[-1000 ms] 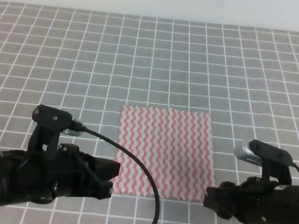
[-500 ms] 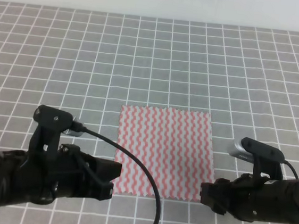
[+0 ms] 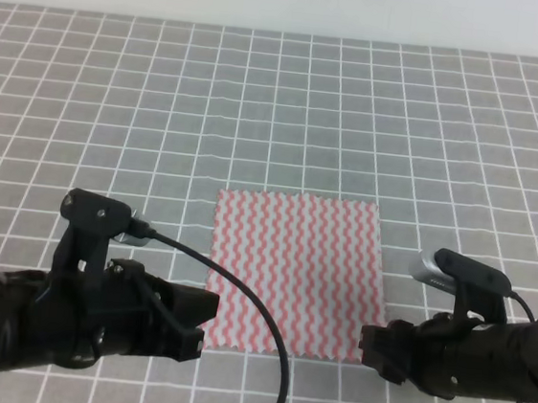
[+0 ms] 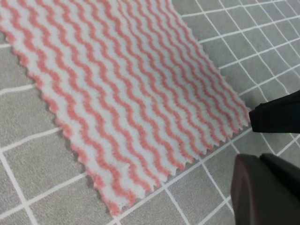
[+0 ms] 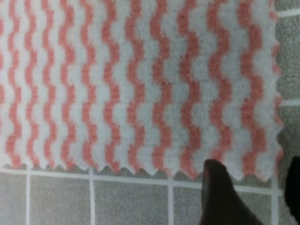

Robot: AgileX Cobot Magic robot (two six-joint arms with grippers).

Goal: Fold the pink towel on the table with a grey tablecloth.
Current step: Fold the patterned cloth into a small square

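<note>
Pink towel (image 3: 296, 275): flat and unfolded on the table with a grey tablecloth (image 3: 278, 116), just below centre. Right gripper (image 3: 376, 350): has crept inward over the last second to the towel's 5 o'clock corner, fingers parted narrowly and empty. Left gripper (image 3: 200, 324): unmoved at the 7 o'clock corner, opening cannot be told; corner pinches look imminent.

Both arms are matte black and chunky from the high view. The left gripper (image 3: 206, 322) ends in a blocky black nose, with a black camera bracket standing above it and a glossy black cable looping off a small silver connector. The right gripper (image 3: 366, 347) is the same dark build, topped by a silver-grey capsule-shaped camera on a black mount, thin cable trailing behind.
</note>
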